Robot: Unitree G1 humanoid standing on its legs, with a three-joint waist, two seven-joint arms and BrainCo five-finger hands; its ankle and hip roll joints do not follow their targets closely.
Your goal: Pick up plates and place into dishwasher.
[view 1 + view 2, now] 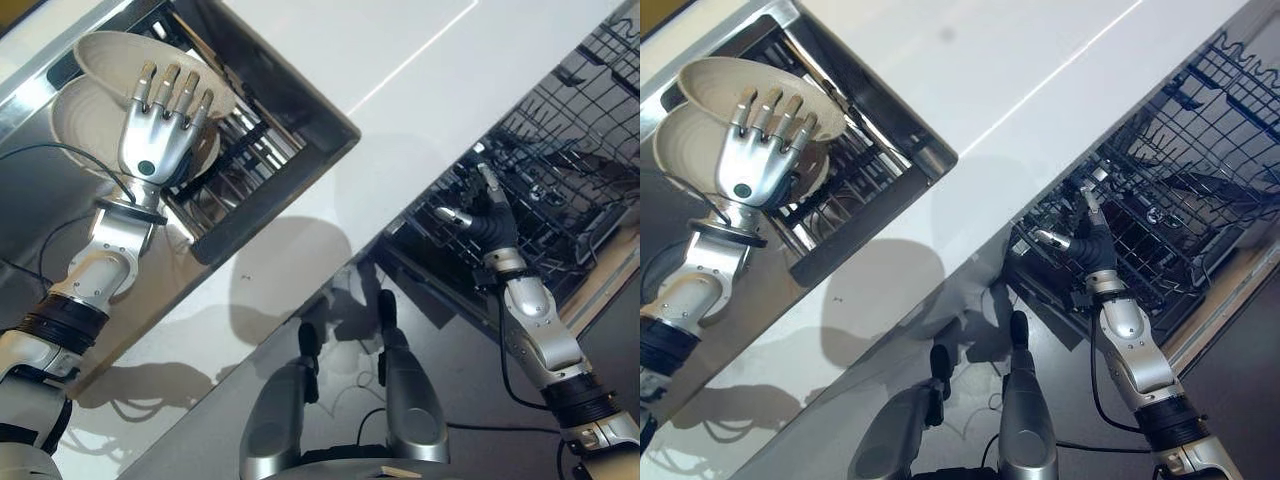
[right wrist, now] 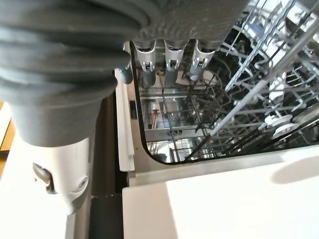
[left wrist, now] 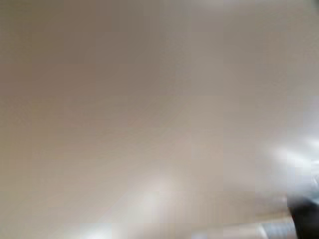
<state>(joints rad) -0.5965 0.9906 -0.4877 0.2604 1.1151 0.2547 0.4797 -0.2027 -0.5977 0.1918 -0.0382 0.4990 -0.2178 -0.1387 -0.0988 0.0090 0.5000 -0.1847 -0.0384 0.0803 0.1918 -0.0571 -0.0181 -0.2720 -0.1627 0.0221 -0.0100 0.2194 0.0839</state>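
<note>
We see two round, cream-coloured ceramic plates [image 1: 100, 110] stacked in the dark metal-barred sink rack [image 1: 250, 150] set into the smooth white bench [image 1: 420, 60] near its far left corner. The left robot hand [image 1: 160, 115] is above the upper plate with straight, spread fingers. The right robot hand [image 1: 487, 212] hangs with relaxed fingers, holding nothing, over the black wire dishwasher rack [image 1: 560, 150].

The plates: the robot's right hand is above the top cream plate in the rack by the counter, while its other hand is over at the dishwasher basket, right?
Not quite: the left hand is above the top plate, per the left eye view. The right hand is at the dishwasher basket.
</note>
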